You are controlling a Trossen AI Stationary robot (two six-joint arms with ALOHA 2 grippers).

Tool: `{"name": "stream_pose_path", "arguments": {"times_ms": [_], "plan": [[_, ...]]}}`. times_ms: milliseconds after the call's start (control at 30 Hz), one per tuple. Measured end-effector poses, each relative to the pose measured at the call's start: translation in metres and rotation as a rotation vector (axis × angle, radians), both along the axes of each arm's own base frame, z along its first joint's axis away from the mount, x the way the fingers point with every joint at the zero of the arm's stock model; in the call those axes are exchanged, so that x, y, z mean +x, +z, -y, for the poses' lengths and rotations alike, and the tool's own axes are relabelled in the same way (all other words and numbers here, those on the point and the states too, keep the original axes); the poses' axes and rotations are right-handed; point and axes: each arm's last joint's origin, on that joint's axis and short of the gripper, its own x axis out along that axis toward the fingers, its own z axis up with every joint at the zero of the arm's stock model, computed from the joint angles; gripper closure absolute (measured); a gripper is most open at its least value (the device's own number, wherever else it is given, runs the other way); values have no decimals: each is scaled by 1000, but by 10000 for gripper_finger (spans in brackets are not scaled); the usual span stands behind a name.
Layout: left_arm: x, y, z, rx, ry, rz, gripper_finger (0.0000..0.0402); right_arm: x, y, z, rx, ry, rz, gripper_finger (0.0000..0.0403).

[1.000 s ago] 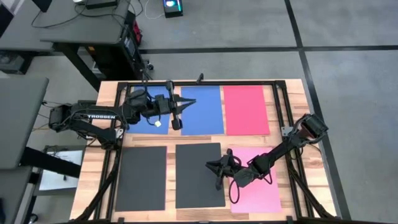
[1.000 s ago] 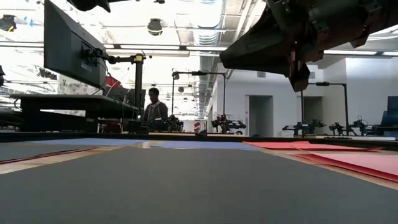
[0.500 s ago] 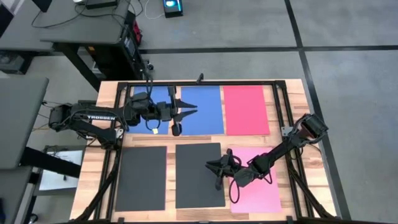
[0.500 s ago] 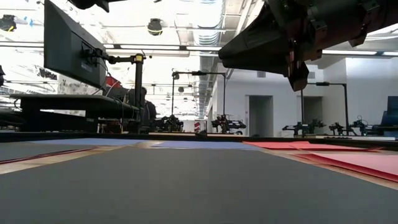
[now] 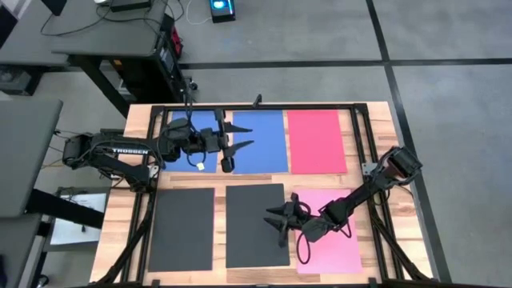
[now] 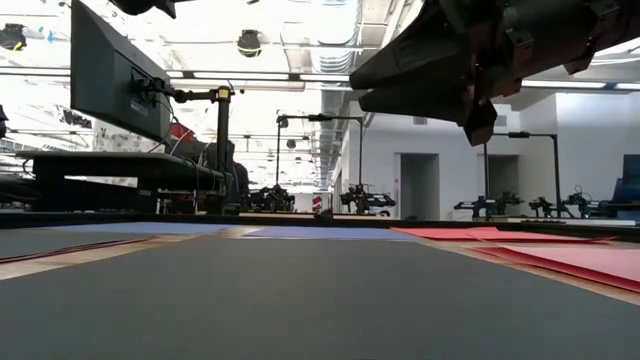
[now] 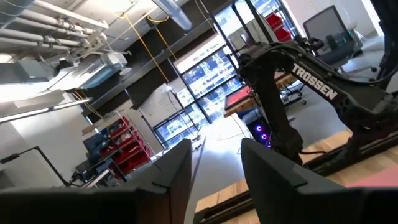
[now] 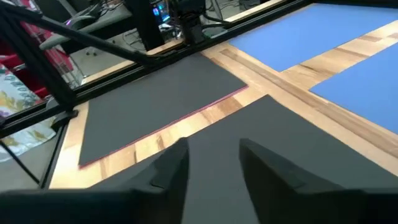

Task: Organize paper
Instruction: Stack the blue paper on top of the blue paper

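Lying flat, paper [image 5: 257, 225] lengthwise front-to-back

Wooden table [image 5: 364, 120], grey desk [image 5: 96, 36]

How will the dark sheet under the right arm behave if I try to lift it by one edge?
Probably floppy: the dark sheet looks thin and lies dead flat on the table. Likely light, so it may slide rather than lift. With no raised edge showing, the right gripper may struggle to get under it.
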Motion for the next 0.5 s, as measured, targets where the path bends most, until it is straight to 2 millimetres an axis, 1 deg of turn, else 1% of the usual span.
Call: {"name": "stream_pose_path", "arguments": {"times_ms": [167, 233, 267, 367, 500], "plan": [[1, -4, 0, 13, 5, -42, 275, 1, 0, 2, 0, -5, 1, 176], [2, -6, 0, -3, 2, -67, 268, 2, 0, 4, 0, -14, 1, 149], [2, -7, 0, -42, -7, -76, 262, 3, 0, 5, 0, -18, 1, 140], [3, -6, -1, -129, -22, -106, 243, 5, 0, 8, 2, -28, 4, 126], [5, -3, -2, -170, 1, -177, 220, 6, 1, 10, 6, -34, 10, 124]]}}
